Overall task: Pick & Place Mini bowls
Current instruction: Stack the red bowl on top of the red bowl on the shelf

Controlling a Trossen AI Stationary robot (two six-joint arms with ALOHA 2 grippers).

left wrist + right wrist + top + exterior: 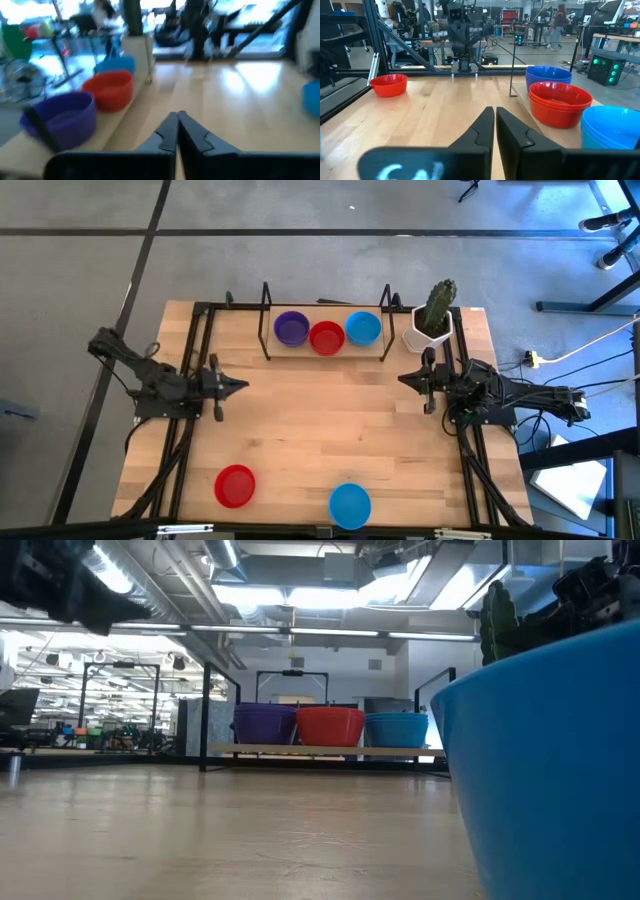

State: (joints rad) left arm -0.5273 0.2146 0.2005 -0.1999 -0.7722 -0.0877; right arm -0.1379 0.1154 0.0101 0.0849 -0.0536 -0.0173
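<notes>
Three stacks of mini bowls stand in a row on a low board at the table's far side: purple (292,328), red (327,338) and light blue (363,328). They also show in the low view as purple (265,725), red (330,726) and blue (396,728). A single red bowl (235,485) and a single blue bowl (350,505) rest on their bases near the front edge. My left gripper (240,386) hangs shut and empty over the table's left part. My right gripper (404,378) is shut and empty at the right, pointing toward the left arm.
A white pot with a green cactus (432,320) stands at the far right corner. Black upright rods (266,320) frame the bowl board. The front blue bowl (540,760) fills the low view's right side. Bare wood lies between the two grippers.
</notes>
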